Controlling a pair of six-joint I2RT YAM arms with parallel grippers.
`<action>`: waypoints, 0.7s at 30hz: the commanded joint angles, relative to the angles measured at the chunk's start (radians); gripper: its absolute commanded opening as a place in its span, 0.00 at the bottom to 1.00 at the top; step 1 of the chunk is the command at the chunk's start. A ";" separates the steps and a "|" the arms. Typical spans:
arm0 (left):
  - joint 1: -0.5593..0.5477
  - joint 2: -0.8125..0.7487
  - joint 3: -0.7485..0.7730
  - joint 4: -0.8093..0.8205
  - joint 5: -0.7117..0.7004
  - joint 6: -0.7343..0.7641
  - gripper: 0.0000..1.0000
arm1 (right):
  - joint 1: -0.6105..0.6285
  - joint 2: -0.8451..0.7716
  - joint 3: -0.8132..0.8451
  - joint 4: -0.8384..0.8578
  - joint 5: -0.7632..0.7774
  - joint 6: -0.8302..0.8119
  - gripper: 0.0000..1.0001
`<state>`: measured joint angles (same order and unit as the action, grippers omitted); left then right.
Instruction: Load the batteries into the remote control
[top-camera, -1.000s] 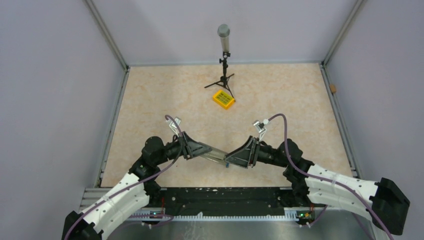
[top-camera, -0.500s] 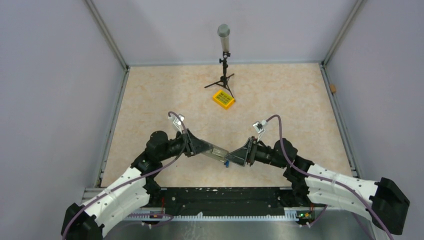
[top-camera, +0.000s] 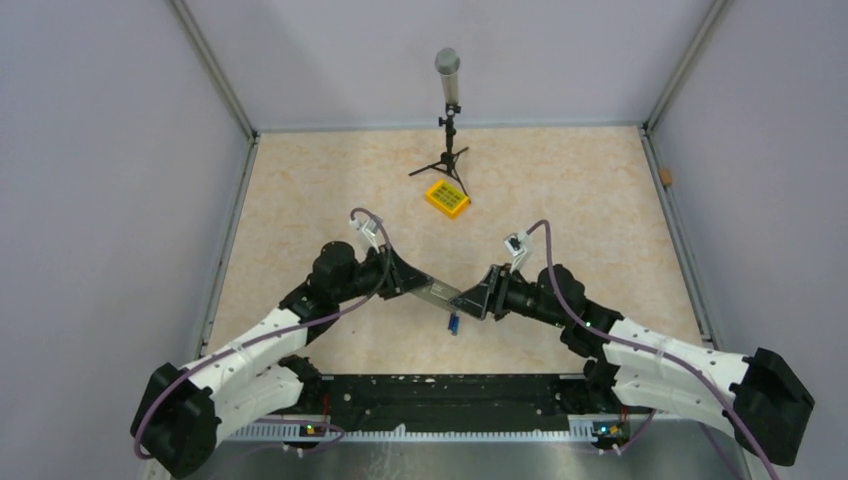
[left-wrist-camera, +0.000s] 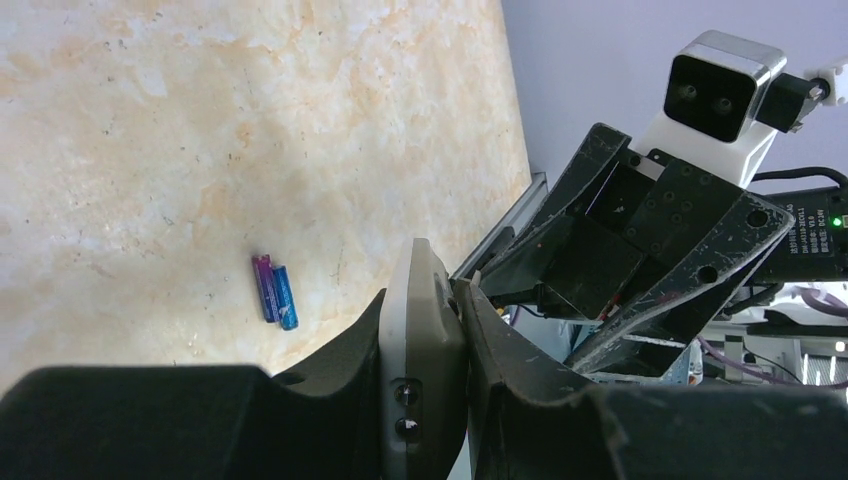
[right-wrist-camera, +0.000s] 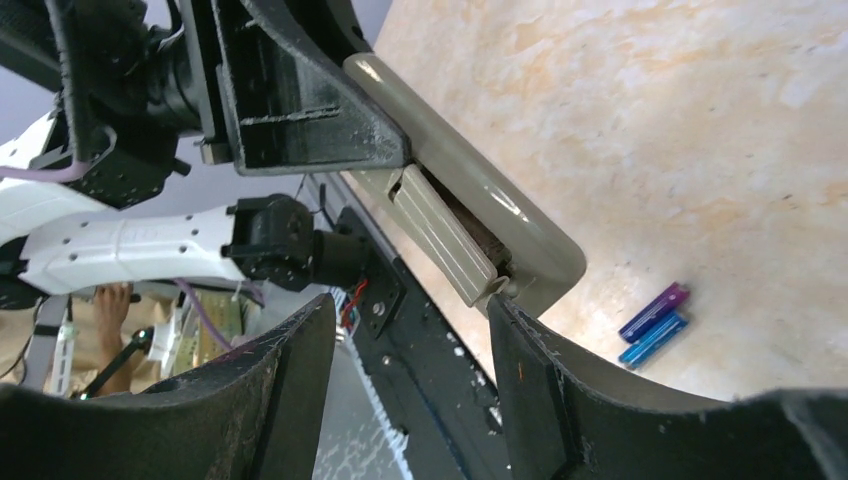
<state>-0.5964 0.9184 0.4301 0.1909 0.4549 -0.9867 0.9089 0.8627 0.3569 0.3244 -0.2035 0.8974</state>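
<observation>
Clenching the remote control above the surface, left claw is steadying it while the released right claw is prying its back cover, risking a slip onto the batteries below.

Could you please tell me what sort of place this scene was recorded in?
Most likely a robotics lab test cell: plain grey walls on aluminium framing enclose a marble-patterned table, a microphone on a tripod stands at the back, and cluttered workbenches with electronics show beyond the table edge.
</observation>
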 joint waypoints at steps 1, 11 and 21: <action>-0.003 0.066 0.076 0.069 -0.007 0.040 0.00 | -0.057 0.018 0.060 0.010 0.006 -0.040 0.57; 0.004 0.319 0.216 0.135 0.015 0.056 0.00 | -0.224 0.064 0.075 -0.021 -0.071 -0.080 0.57; 0.034 0.610 0.385 0.160 0.050 0.051 0.00 | -0.379 0.124 0.091 -0.057 -0.147 -0.125 0.57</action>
<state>-0.5797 1.4746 0.7456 0.2844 0.4808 -0.9466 0.5755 0.9703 0.3878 0.2638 -0.3069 0.8131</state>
